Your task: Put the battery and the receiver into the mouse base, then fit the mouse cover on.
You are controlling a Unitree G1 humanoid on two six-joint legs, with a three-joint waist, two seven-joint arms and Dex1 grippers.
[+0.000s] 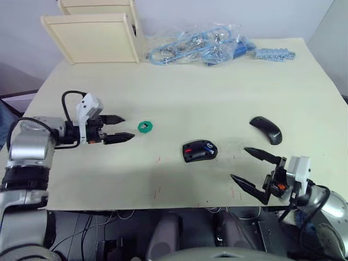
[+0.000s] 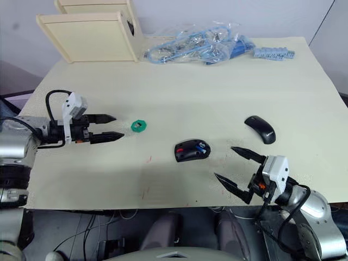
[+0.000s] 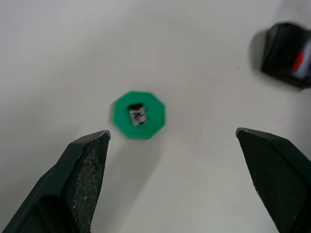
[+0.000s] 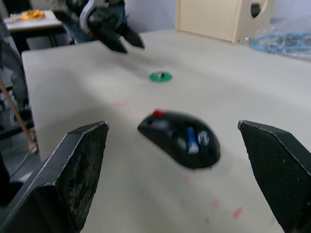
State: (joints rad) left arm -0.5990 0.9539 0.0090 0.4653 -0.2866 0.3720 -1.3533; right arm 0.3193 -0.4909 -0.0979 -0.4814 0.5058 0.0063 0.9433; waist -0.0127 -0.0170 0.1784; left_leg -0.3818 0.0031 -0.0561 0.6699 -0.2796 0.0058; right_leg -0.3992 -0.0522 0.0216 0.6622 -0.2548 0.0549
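The tiny dark rectangular receiver, sitting on a green octagonal disc, looks light and slippery, needing a sidewise pinch from the wide-open left gripper.

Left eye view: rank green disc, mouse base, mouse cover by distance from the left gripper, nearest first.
1. green disc: just ahead of the left gripper fingertips, with the receiver sitting on it.
2. mouse base: mid-table, further toward the robot's right, blue battery already inside.
3. mouse cover: farthest, on the right side of the table, beyond the right gripper.
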